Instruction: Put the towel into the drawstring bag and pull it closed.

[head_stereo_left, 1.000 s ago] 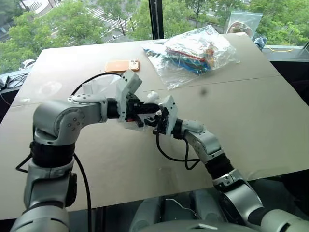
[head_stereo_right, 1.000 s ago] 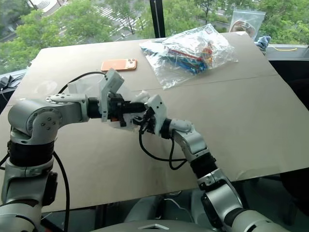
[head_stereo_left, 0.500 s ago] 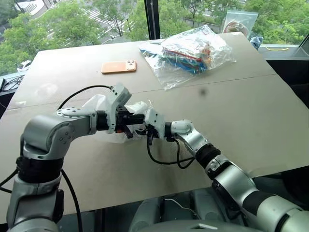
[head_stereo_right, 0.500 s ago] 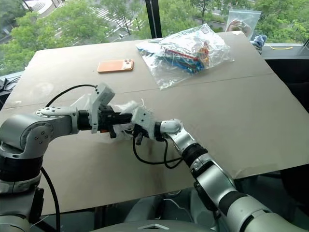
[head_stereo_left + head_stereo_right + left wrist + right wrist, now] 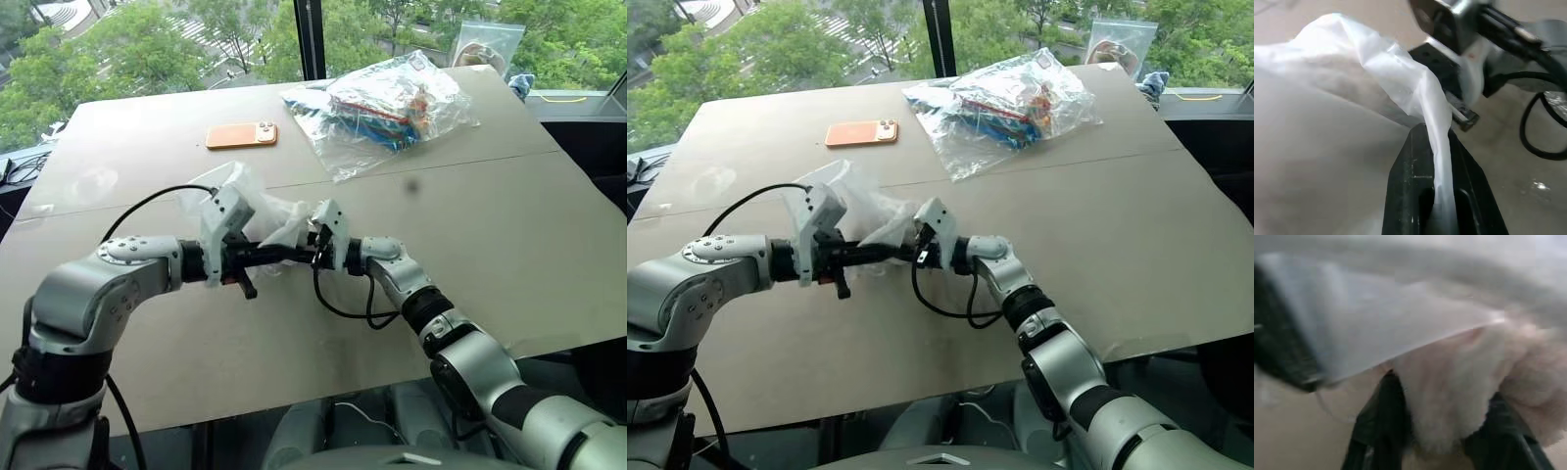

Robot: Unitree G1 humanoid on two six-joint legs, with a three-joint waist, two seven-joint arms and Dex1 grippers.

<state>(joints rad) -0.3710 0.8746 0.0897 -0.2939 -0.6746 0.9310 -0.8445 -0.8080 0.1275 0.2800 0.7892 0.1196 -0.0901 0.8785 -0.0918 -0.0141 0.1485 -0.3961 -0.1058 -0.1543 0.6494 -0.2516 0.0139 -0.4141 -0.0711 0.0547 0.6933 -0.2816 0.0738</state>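
1. The left hand (image 5: 1442, 196) is clamped on the thin translucent white drawstring bag (image 5: 240, 201), lifted over the tabletop (image 5: 509, 225) middle.
2. The small cream-white fluffy towel (image 5: 1459, 396) sits between the right hand's (image 5: 1442, 450) spread fingers at the bag mouth.
3. Both look light and limp; grip the bag's rim, since its film probably slips.

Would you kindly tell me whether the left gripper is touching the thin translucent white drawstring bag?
Touching. The left wrist view shows the left gripper shut on a fold of the drawstring bag, pinched between its fingers.
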